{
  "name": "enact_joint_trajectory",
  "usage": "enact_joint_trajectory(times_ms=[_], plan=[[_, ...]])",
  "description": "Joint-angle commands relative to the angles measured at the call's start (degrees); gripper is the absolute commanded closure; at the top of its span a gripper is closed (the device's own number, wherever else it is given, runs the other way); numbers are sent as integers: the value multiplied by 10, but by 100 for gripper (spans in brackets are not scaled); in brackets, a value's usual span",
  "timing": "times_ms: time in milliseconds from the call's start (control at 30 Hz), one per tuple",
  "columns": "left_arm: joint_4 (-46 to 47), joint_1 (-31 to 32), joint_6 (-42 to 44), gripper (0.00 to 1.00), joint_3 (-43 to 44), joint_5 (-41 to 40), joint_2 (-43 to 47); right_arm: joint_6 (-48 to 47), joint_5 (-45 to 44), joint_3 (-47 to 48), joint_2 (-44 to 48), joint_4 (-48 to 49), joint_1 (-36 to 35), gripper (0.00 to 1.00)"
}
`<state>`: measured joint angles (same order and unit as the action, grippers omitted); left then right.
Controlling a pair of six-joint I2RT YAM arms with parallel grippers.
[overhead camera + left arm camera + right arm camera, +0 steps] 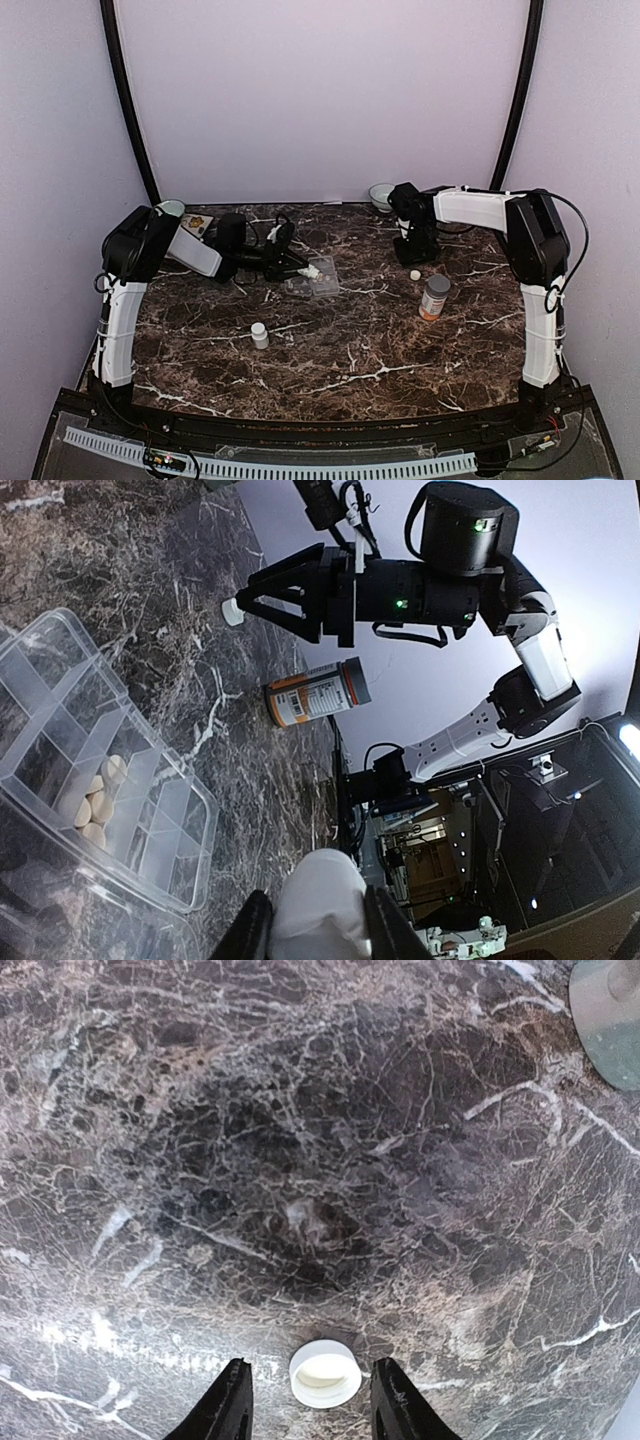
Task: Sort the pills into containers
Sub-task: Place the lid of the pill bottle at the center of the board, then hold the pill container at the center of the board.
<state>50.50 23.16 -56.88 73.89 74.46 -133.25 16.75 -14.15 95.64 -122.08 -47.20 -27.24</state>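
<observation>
The clear pill box (60,730) lies open on the marble, with several cream pills (95,802) in one of its compartments; from above the box (318,282) sits mid-table. My left gripper (315,900) is shut on a small white bottle (320,915), tipped over the box (313,269). My right gripper (310,1365) hangs open low over the table, its fingers (232,1400) astride an upturned white cap (325,1374) with a gap on each side. Seen from above, that cap (415,274) lies just in front of the right gripper (414,252).
An orange bottle with a grey cap (434,297) stands right of centre, near the cap. Another small white bottle (260,335) stands toward the front left. A bowl (380,195) sits at the back edge, another (170,208) at the back left.
</observation>
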Motion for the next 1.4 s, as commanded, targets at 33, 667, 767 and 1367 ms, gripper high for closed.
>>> enact_joint_trajectory(times_ms=[33, 667, 767, 1367], plan=[[-126, 6, 106, 100, 19, -1, 30, 1, -4, 19, 5, -3, 4, 58], [-215, 7, 179, 100, 49, -35, 32, -4, -12, 37, 22, -10, 4, 57], [-235, 7, 192, 100, 57, -36, 33, -4, -13, 37, 26, -9, 2, 57], [-300, 7, 240, 100, 74, -48, 43, -3, 90, 186, -29, 3, -82, 58]])
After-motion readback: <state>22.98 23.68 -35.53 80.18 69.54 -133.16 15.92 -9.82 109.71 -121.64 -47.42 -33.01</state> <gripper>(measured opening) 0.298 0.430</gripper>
